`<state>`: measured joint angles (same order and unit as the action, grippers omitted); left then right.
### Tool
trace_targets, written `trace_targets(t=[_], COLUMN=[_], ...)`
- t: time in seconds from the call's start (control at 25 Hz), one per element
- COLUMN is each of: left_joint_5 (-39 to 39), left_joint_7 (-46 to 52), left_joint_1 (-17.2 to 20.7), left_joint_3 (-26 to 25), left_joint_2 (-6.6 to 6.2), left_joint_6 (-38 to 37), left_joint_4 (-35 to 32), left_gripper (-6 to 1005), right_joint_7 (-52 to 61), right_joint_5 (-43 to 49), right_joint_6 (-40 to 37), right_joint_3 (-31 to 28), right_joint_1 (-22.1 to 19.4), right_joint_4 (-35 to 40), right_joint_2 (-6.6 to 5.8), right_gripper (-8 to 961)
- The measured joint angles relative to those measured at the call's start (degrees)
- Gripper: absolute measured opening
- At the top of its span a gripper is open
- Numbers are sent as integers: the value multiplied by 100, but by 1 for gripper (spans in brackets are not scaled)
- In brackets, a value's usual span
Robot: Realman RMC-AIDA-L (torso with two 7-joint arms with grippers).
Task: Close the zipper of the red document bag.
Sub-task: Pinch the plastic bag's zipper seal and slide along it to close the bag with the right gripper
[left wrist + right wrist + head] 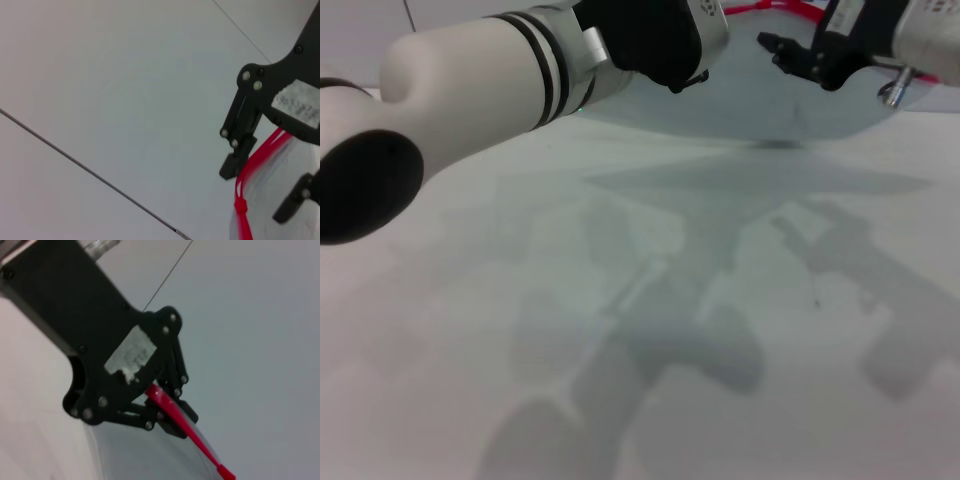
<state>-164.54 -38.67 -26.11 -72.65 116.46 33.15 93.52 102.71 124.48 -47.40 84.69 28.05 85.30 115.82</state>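
Note:
The red document bag point(740, 105) is held up off the table at the far middle, a translucent pale sheet with its red zipper point(772, 9) along the top edge. My left gripper point(670, 70) is at the bag's left part. In the left wrist view the left gripper point(255, 195) is closed on the zipper point(256, 160), where two red lines meet at a small red knot. My right gripper point(778, 47) is at the bag's right part. The right wrist view shows the right gripper point(177, 417) part open around the zipper point(200, 446) above the bag point(145, 455).
The white table point(620, 320) spreads out below the arms, with only their shadows on it. My left forearm point(470, 80) crosses the upper left of the head view.

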Motion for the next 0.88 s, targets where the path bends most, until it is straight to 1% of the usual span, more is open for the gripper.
trace_targets(t=[0.08,0.16,0.28,0.48,0.72,0.88], left_joint_5=[0,0,0,1,1,1], left_joint_7=[0,-3,-11,-11,-11,-10], left_joint_1=[-4,-6,-6,-8,-9,-9], left_joint_3=[0,-1,-4,-4,-4,-4], left_joint_2=[0,0,0,0,0,0], left_joint_6=[3,8,26,34,41,40], left_joint_4=[4,8,9,9,9,9], left_gripper=[56,56,56,56,56,56], right_joint_7=[-16,-22,-16,-16,-22,-22], right_joint_5=[95,260,597,1009,1258,1352], right_joint_6=[70,316,845,1348,1420,1428], right_joint_3=[85,241,606,1109,1321,1349], right_joint_1=[3,-5,-83,-203,-265,-279], right_joint_4=[36,54,107,253,361,403], right_joint_2=[2,4,18,20,19,19], right_gripper=[524,523,525,524,524,525])
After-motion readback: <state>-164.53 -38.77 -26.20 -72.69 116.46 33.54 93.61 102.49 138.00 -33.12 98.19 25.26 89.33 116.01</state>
